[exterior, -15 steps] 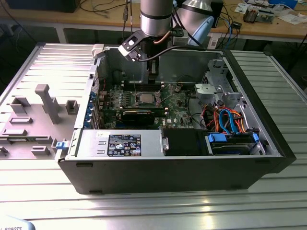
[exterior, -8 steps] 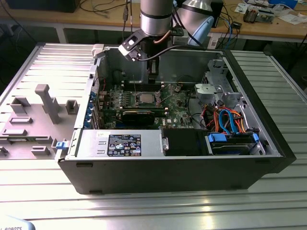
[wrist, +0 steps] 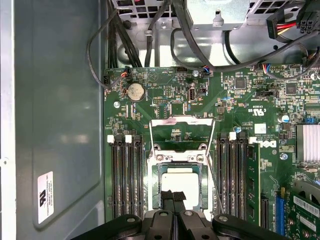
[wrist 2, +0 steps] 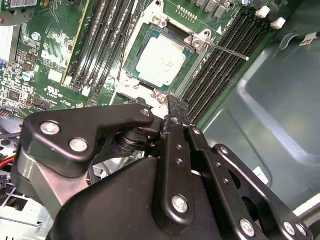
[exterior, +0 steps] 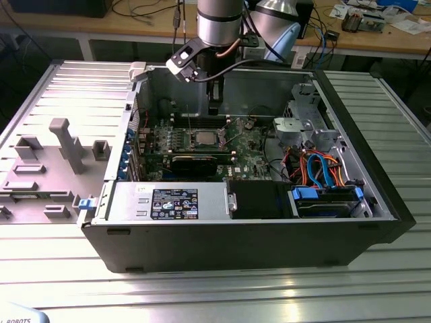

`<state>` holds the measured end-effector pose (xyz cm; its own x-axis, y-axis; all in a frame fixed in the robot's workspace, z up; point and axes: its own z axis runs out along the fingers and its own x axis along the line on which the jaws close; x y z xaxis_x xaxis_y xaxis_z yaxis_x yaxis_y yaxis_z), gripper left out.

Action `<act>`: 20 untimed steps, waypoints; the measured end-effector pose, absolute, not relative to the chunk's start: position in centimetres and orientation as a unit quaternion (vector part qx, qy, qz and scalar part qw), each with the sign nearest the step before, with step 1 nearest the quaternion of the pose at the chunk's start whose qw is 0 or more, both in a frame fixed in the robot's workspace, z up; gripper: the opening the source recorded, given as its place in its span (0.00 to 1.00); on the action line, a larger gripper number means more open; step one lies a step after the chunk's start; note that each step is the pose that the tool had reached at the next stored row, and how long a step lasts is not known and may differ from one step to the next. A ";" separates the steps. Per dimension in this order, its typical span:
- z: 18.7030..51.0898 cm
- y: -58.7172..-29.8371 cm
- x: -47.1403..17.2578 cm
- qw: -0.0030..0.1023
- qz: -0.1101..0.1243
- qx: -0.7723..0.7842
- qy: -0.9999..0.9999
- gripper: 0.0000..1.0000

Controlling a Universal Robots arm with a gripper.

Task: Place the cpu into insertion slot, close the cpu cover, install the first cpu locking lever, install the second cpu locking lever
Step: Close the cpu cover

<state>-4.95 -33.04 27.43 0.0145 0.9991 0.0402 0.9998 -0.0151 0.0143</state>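
cpu (wrist: 179,181) lies in the insertion slot (wrist: 156,187), near my tool (wrist: 173,194), which is pinched together on nothing (so I judge). The cpu cover (wrist: 182,120) stands open; closing it is the step in hand, wanting a gentle push.

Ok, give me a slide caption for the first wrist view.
The cpu sits in the insertion slot, cpu cover open, shut gripper hovering above.
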 end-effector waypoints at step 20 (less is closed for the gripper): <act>27.4 -33.0 -3.7 0.009 -0.019 -0.712 -0.702 0.11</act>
